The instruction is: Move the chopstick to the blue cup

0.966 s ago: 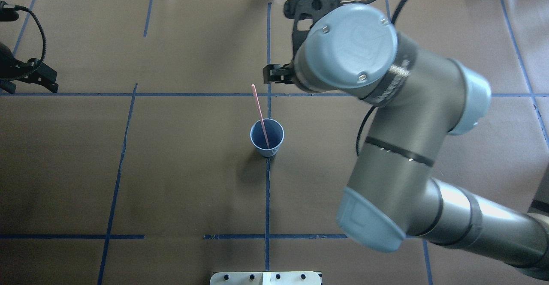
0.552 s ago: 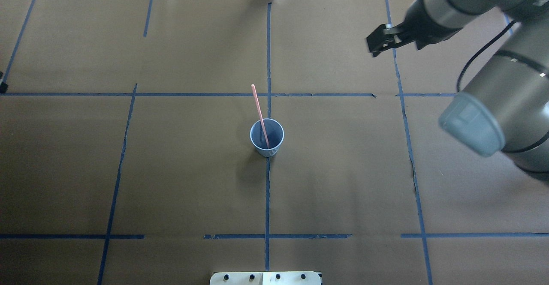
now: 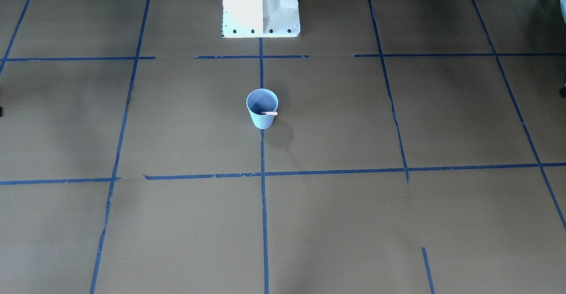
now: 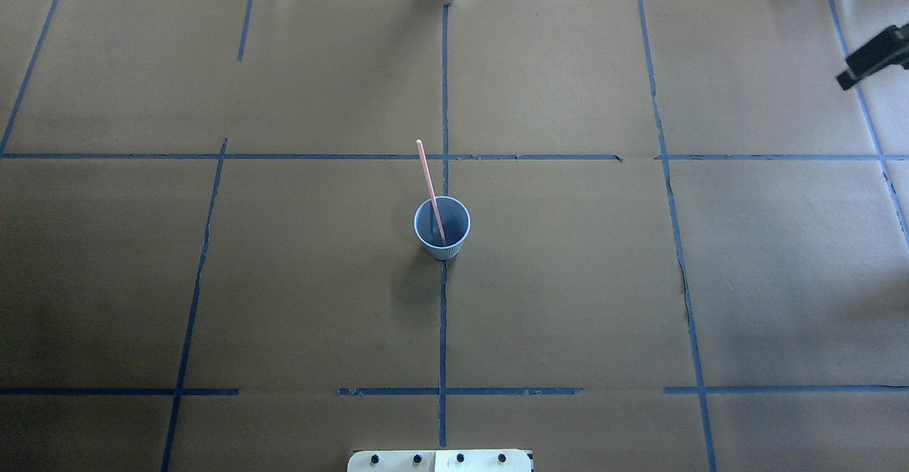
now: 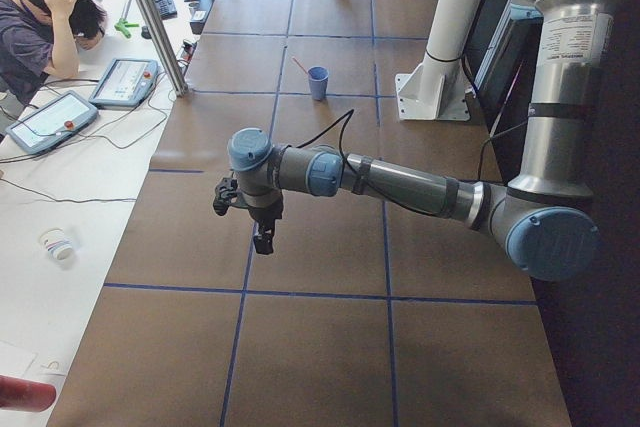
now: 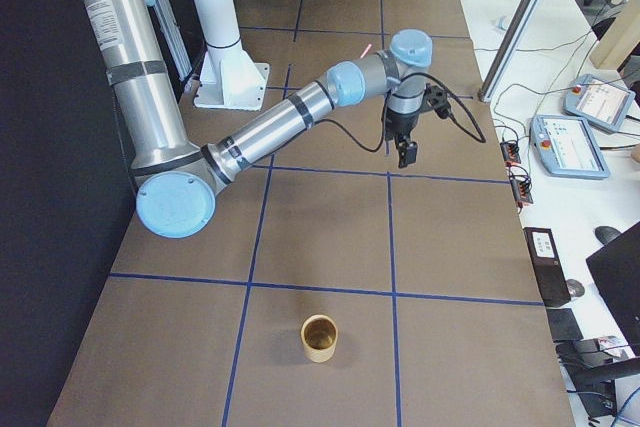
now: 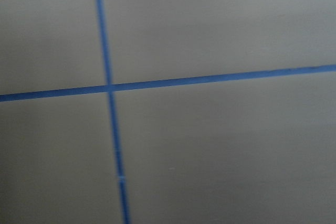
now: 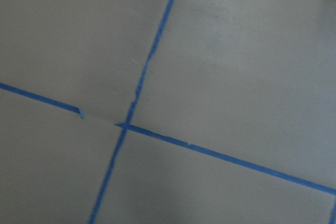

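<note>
- Overhead exterior view, left side: the left pincer is out of this frame. The exterior left view shows it hanging point-down over the tabletop, well apart from the cup. I cannot tell whether it is spread or pressed together
- Middle: the chopstick stands in the blue cup, with its lower end inside and its upper part leaning away from the robot, sticking out well above the rim. The cup is upright on a tape line
- Nothing touches chopstick or cup, so the transfer looks done. The step in hand, as I judge it, is getting the arms clear
- Right edge: only a dark piece of the right pincer shows, well apart from the cup. The exterior right view shows it is spread
- To retreat well, keep both arms high and out to the sides, with no sweep across the middle. The stick's raised end is the likeliest thing to catch, and a light cup with a long leaning stick would probably tip at a small knock
</note>
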You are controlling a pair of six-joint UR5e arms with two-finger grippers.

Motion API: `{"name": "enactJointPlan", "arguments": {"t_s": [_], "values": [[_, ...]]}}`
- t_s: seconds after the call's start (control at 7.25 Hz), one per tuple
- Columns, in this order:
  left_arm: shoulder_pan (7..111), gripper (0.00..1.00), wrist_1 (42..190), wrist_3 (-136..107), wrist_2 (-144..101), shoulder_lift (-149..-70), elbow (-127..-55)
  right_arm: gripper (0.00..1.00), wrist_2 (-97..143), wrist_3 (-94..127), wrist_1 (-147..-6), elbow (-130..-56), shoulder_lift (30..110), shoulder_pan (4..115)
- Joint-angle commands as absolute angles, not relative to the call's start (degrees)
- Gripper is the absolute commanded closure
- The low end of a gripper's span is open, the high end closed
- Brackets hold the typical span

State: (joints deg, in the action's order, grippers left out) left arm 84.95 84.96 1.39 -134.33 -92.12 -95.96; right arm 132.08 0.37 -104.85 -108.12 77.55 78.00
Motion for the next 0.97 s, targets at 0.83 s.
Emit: {"name": "enactJointPlan", "arguments": {"t_s": [0.83], "values": [[88.2, 0.00, 85.0, 3.1, -134.5, -88.4, -93.3, 0.00, 140.6, -4.0, -83.8, -86.3, 91.3, 91.8]]}}
